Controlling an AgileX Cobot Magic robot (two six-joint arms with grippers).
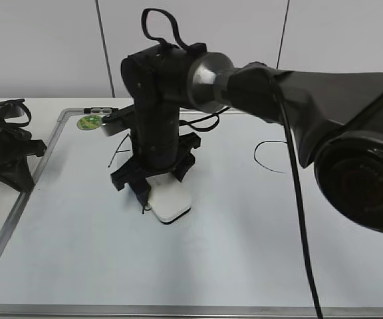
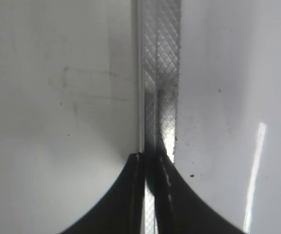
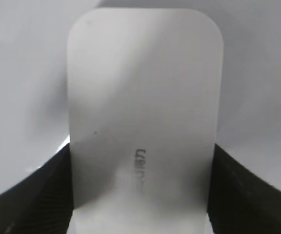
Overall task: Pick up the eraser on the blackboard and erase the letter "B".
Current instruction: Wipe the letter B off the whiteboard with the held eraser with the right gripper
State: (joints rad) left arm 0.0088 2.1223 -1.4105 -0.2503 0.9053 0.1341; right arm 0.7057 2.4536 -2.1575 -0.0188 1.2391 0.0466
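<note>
Exterior view: the right gripper (image 1: 157, 188) reached across the whiteboard (image 1: 245, 252) and stood over the eraser (image 1: 170, 199), which lay flat on the board left of centre. The letter "B" was hidden, probably behind the arm. The left gripper (image 1: 8, 159) sat parked at the board's left edge.

Left wrist view: its fingers (image 2: 130, 195) were closed together, holding nothing, over the frame.

Right wrist view: both fingers (image 3: 33, 195) pressed the eraser's long sides, a grip suited to wiping. Its long axis ran straight away from the wrist.

Lab-like room; bare white wall panels (image 1: 45, 46); whiteboard (image 1: 245, 266) on table.
</note>
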